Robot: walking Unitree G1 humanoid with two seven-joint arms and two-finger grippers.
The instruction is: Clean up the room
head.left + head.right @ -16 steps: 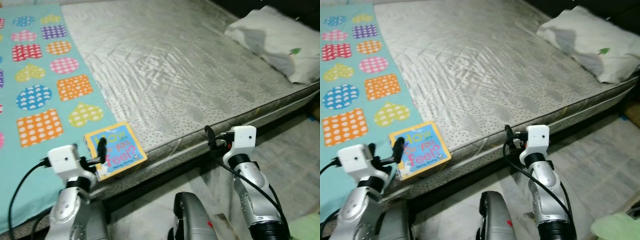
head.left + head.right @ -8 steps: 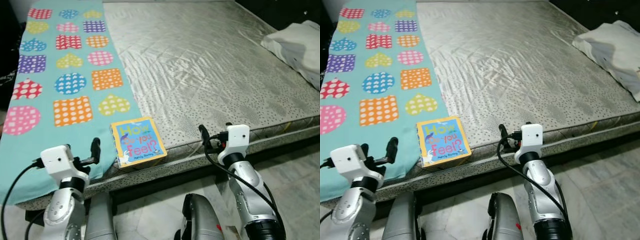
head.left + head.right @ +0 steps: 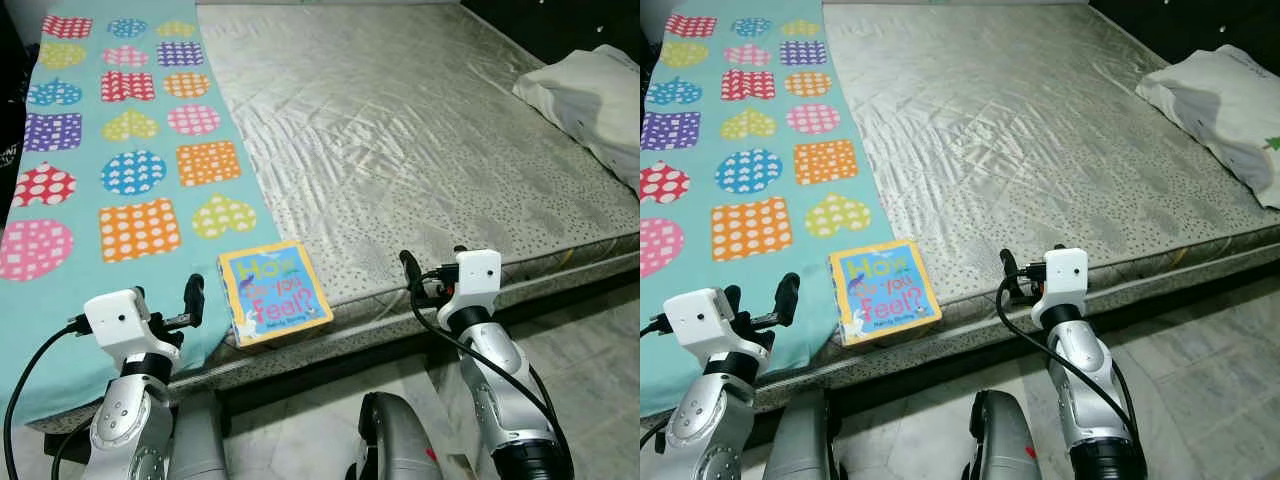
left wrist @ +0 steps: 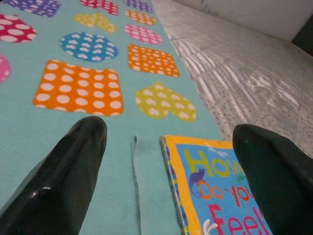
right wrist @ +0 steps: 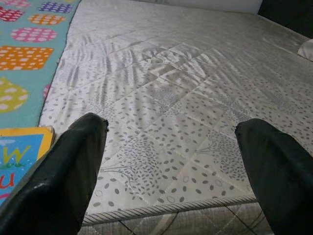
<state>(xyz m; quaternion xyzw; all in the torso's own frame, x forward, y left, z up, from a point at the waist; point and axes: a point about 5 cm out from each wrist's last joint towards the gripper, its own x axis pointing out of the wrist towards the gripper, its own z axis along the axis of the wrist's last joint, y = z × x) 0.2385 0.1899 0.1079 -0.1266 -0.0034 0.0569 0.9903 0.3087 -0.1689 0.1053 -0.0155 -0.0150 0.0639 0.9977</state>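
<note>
A children's board book (image 3: 274, 293) with a yellow border and blue cover lies flat near the front edge of the bed, partly on the teal blanket (image 3: 110, 150). My left gripper (image 3: 165, 300) hovers open over the blanket's front edge, just left of the book (image 4: 220, 191), with nothing between its fingers. To the right of the book, my right gripper (image 3: 430, 262) is open and empty at the mattress edge; the book's corner (image 5: 19, 152) shows beside one finger.
The grey quilted mattress (image 3: 400, 130) spreads out ahead. A white pillow (image 3: 590, 95) lies at its far right. The blanket carries coloured hearts, circles and squares. Pale tiled floor (image 3: 590, 340) lies to the right below the bed edge.
The camera swung, so the whole scene shifted. A second ago the left gripper's finger overlapped the book's near corner; it now sits left of the book. Both grippers stay open.
</note>
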